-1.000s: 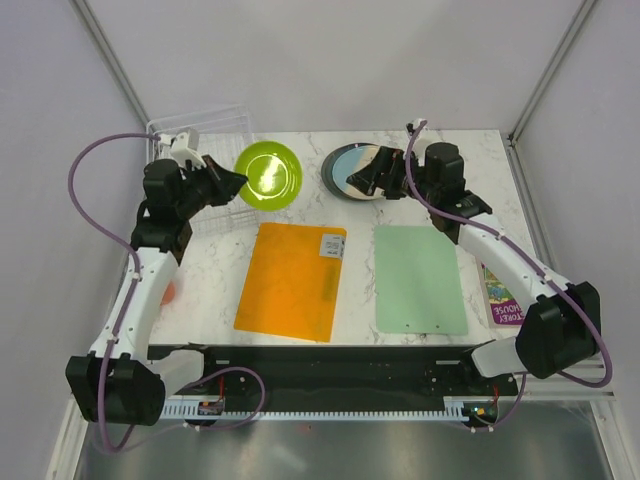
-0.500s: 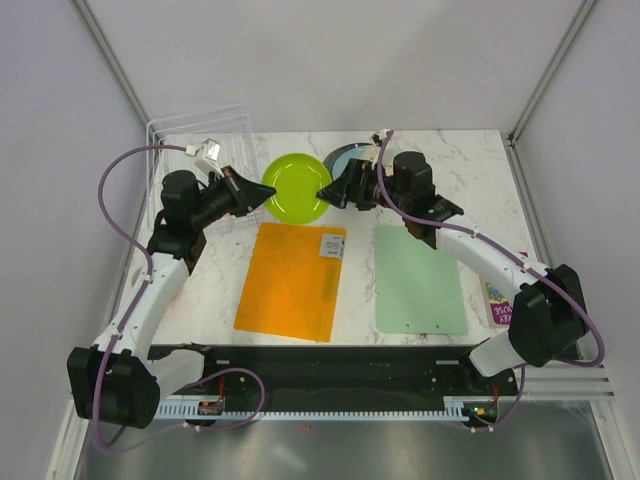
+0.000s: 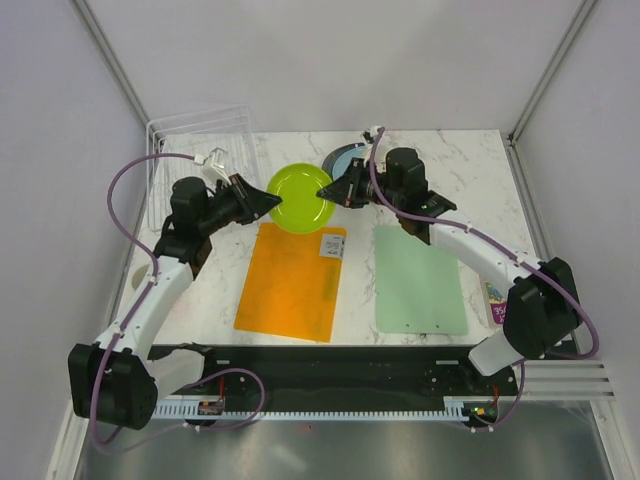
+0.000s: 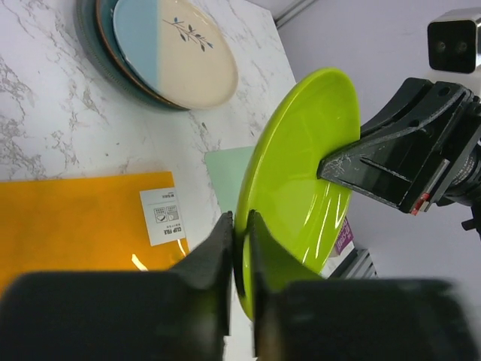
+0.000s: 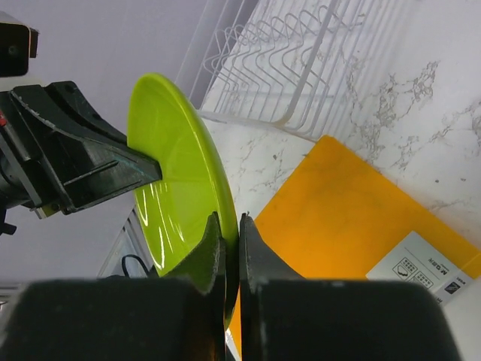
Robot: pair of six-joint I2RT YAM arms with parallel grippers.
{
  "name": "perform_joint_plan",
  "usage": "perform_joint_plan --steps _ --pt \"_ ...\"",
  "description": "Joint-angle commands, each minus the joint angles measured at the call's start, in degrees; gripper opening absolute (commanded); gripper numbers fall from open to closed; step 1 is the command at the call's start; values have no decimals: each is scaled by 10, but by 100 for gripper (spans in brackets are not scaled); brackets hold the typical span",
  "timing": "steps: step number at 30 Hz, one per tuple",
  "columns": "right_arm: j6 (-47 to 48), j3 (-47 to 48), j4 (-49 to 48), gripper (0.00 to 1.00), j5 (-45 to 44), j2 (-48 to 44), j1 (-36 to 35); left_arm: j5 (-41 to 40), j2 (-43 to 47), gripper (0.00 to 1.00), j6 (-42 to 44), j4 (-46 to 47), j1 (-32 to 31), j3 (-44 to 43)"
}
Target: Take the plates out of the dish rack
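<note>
While both arms meet above the far edge of the orange mat (image 3: 290, 280), the lime green plate (image 3: 302, 198) hangs in the air between them, nearly flat and clear of the surface (image 3: 470, 160). The left hand (image 4: 240, 226) is clamped on the plate's rim on the side toward the dish rack (image 3: 200, 135). The right hand (image 5: 228, 233) is pinched shut on the opposite rim, so both arms grip the plate at once. That reads as a handover partway through. The plate is out of the rack, which stands beyond the mat's far left corner with no plate showing in its wires. It has not reached the stack of plates (image 3: 345, 158) lying beyond the mat's far right corner. The next move likely calls for the left hand to let go and pull away toward the rack without dragging the rim, leaving the right hand alone with the load. The right arm would then need to swing the plate over the stack, level it, and lower it gently, since a thin rim grip on a glazed plate could slip if tilted quickly.
</note>
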State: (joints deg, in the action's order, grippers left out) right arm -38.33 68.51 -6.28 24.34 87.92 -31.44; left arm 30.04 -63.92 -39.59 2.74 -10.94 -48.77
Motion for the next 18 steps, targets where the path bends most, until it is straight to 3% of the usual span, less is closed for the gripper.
perform_joint_plan --steps 1,2,6,11,16,18 --pt "61 46 27 0 -60 1 0 -41 14 36 46 -25 -7 -10" --pt "69 58 48 0 -88 1 7 -53 14 56 64 -50 -7 -14" --pt "107 109 105 0 -129 29 50 -163 29 74 144 -134 -7 -21" --pt "117 183 140 0 -115 106 141 -286 112 79 211 -150 -7 38" --pt "115 256 164 0 -97 220 178 -379 159 83 244 -139 -7 90" --pt "116 289 172 0 -97 265 187 -380 166 83 244 -129 -7 92"
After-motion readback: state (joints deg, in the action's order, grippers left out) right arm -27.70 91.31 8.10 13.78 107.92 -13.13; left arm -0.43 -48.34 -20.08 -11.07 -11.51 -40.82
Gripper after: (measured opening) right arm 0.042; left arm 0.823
